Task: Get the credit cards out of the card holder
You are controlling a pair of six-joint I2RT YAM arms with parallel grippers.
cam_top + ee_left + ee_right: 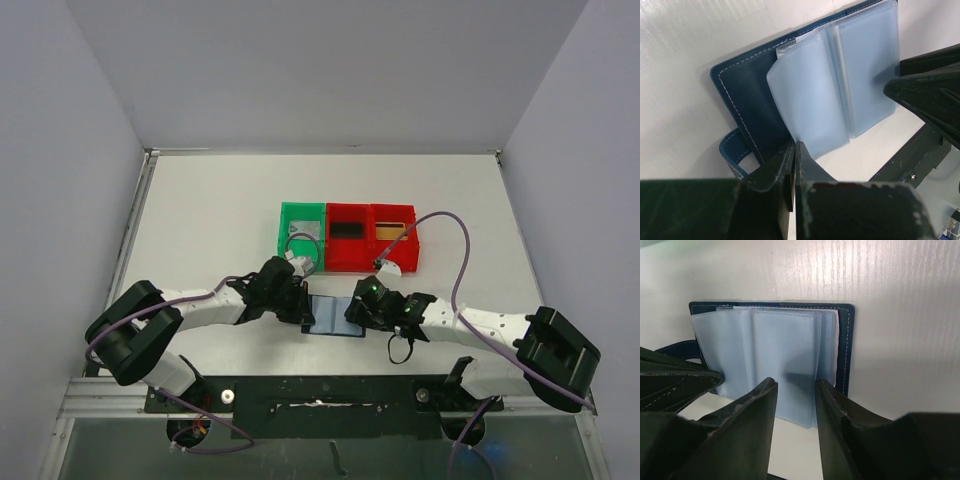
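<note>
Front-centre on the counter [200,220], the card holder [333,315] lies open. My left end effector [793,146] is clenched at its navy cover, pinning it flat I reckon; my right end effector [795,386] hangs parted over the clear pockets [785,347]. The credit cards [347,229] look to be in the trays [283,228] already.

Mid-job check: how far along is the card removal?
Done: grey card in the green tray, black card and gold card in the red trays. In hand: holder open, left hand shut at its edge, right hand open over the pockets. Left: visible pockets look empty; hidden ones unchecked.
</note>
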